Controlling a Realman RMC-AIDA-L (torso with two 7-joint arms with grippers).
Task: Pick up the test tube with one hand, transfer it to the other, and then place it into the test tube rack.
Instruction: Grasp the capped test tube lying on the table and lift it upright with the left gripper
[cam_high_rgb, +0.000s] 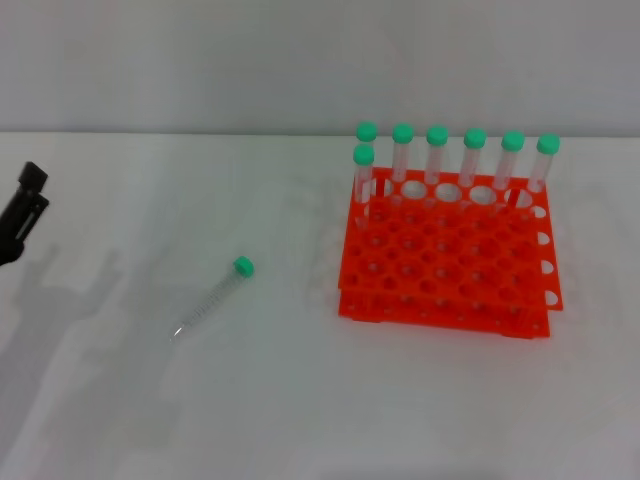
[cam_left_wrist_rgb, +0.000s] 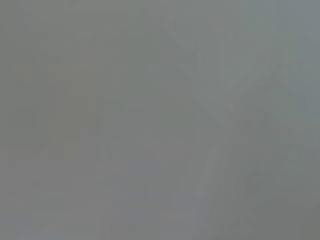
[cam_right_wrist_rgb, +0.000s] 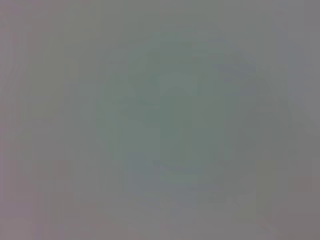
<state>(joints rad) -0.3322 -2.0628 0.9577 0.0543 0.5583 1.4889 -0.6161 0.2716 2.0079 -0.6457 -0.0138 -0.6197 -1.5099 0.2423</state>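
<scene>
The test tube (cam_high_rgb: 213, 296) lies flat on the table (cam_high_rgb: 150, 420), lower left of centre. The test tube rack (cam_high_rgb: 445, 255) stands centre-right. The left pincer (cam_high_rgb: 22, 212) sits at the left edge; it is open.

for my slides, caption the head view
Loose tube lies left of the rack; left gripper at the table edge.

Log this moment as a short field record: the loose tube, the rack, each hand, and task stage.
test tube: lying flat on the white table, left of the rack, green cap toward the rack
test tube rack: orange-red, seven capped tubes upright along its far rows
left hand: at the head view's left edge, clear of the tube, holding nothing
right hand: not in view
wrist views: plain grey only
stage: tube not yet picked up
</scene>
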